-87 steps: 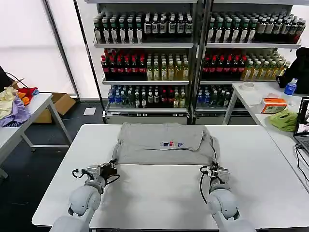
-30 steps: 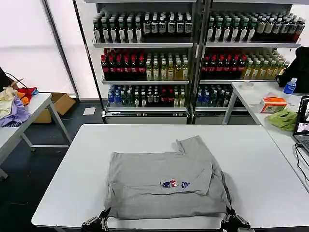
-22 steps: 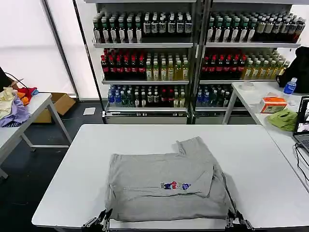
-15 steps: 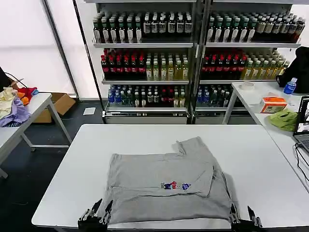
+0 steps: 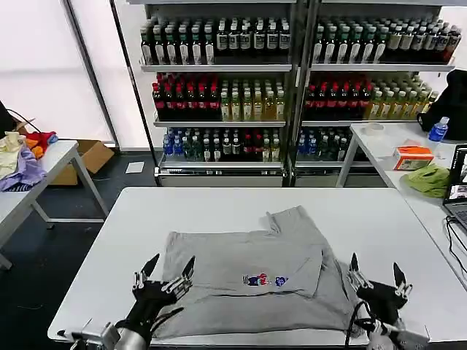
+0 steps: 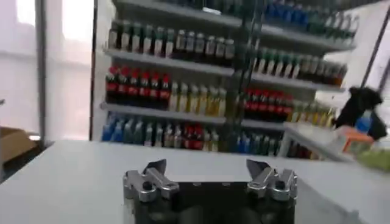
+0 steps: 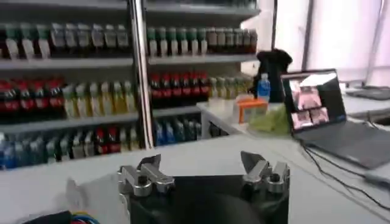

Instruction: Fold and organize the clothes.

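Observation:
One of the clothes, a light grey shirt (image 5: 241, 281), lies folded across the near half of the white table (image 5: 109, 233). Its small multicolour print (image 5: 264, 279) faces up, and one flap (image 5: 295, 222) reaches toward the far side. My left gripper (image 5: 172, 261) hovers open over the shirt's near left corner, fingers spread and holding nothing. My right gripper (image 5: 375, 264) hovers open just beyond the shirt's near right corner, also holding nothing. In the wrist views the left gripper (image 6: 205, 164) and right gripper (image 7: 201, 159) both show wide jaws above the tabletop.
Shelves of bottles (image 5: 233, 87) stand behind the table. A side table at the right carries a lime-green cloth (image 5: 429, 180), an orange box (image 5: 414, 157) and a laptop (image 5: 460, 186). Another table at the left holds purple and yellow garments (image 5: 18, 168).
The shirt was dragged from the table's far half toward the near edge. Both grippers then let go of its near corners, opened and rose above them.

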